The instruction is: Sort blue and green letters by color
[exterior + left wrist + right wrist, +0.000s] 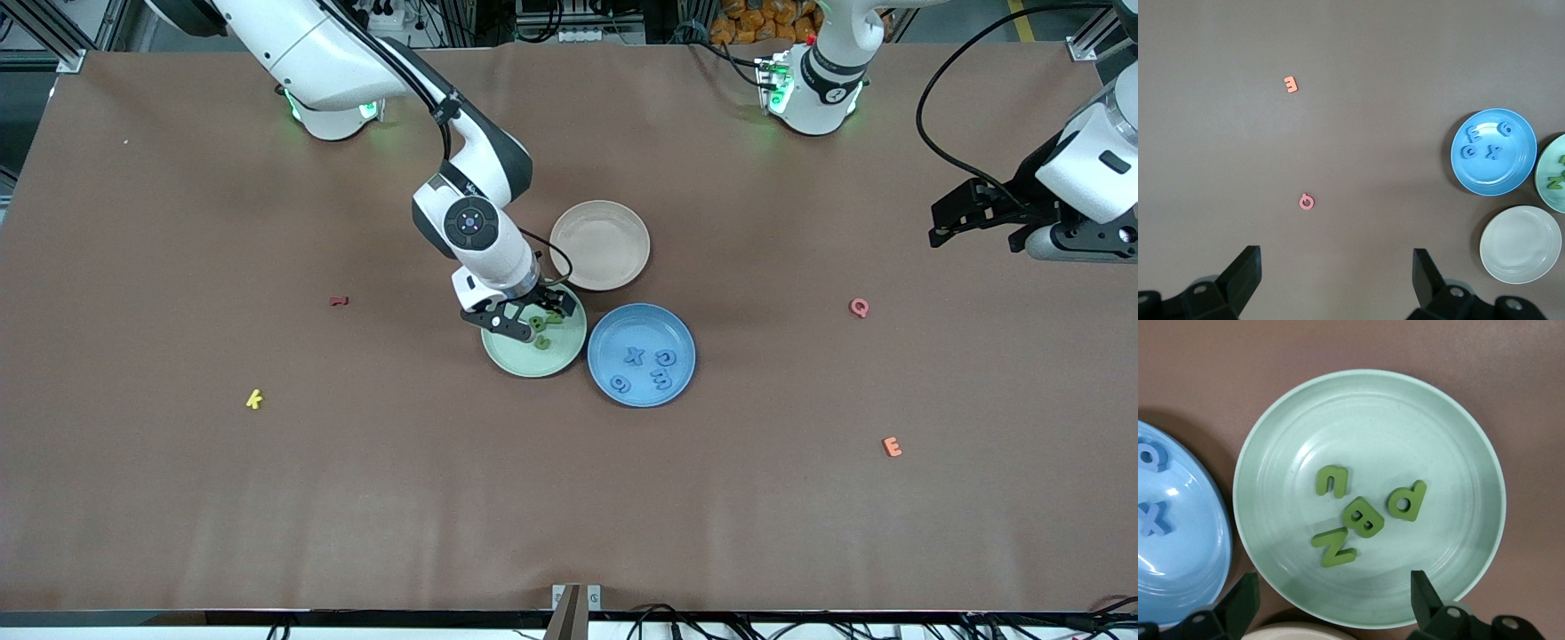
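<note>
The green letters, four chunky blocks, lay loose in the green plate; the blue letters sat in the glossy blue plate touching it, so the sorting looked finished. The right gripper hung over the green plate, fingers wide and empty. The left gripper waited, fingers wide, well apart from that plate.

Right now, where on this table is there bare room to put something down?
The wide strip nearest the front camera, below the yellow k and orange E, is bare. The beige plate holds nothing. Crowded: the green plate under the right gripper, touching the blue plate.
</note>
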`<state>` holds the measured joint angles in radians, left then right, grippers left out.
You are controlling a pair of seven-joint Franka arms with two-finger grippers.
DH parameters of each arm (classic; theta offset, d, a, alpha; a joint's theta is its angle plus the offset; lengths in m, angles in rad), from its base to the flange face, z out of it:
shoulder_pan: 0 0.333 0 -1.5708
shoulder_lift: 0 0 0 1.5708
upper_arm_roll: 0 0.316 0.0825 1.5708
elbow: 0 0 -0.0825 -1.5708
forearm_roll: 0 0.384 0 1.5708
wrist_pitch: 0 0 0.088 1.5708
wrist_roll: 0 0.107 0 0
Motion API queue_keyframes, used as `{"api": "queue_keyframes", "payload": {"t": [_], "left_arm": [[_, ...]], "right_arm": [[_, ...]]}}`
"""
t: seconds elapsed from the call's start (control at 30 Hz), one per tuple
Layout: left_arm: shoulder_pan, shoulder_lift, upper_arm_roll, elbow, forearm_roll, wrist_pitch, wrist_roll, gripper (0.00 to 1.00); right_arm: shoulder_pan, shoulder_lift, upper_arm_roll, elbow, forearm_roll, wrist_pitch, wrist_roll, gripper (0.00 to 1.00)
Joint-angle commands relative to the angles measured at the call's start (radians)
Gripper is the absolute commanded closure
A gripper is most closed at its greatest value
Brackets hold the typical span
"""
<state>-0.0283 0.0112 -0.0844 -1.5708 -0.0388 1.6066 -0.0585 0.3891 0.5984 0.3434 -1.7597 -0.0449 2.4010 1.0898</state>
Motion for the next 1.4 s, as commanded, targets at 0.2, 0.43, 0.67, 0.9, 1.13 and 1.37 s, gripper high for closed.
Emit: {"api": "queue_keyframes", "payload": {"t": [0.2, 0.43, 0.67, 0.9, 1.13, 1.37], "left_arm": [[0.002, 0.003, 0.0, 0.011, -0.021, 0.004, 0.019, 0.0], [0.001, 0.003, 0.0, 0.011, -0.021, 0.004, 0.019, 0.0], [0.001, 0.003, 0.0, 0.011, -0.018, 0.007, 0.019, 0.0], [-0.002, 0.003, -0.002, 0.008, -0.01, 0.019, 0.017, 0.0], [-0.001, 0.003, -0.021, 0.005, 0.023, 0.039, 0.014, 0.0], [-0.001, 0.003, -0.026, 0.005, 0.049, 0.05, 0.019, 0.0]], "right_arm": [[-0.102, -0.169, 0.008, -0.02, -0.007, -0.193, -0.083, 0.0], [-0.144, -0.284, 0.008, -0.018, -0.009, -0.338, -0.166, 0.0], [-0.157, -0.403, -0.046, -0.012, -0.007, -0.46, -0.286, 0.0], [-0.199, -0.497, -0.095, -0.007, -0.004, -0.519, -0.43, 0.0], [-0.245, -0.58, -0.116, -0.006, -0.009, -0.522, -0.599, 0.0], [-0.286, -0.644, -0.153, 0.009, 0.01, -0.602, -0.68, 0.0]]}}
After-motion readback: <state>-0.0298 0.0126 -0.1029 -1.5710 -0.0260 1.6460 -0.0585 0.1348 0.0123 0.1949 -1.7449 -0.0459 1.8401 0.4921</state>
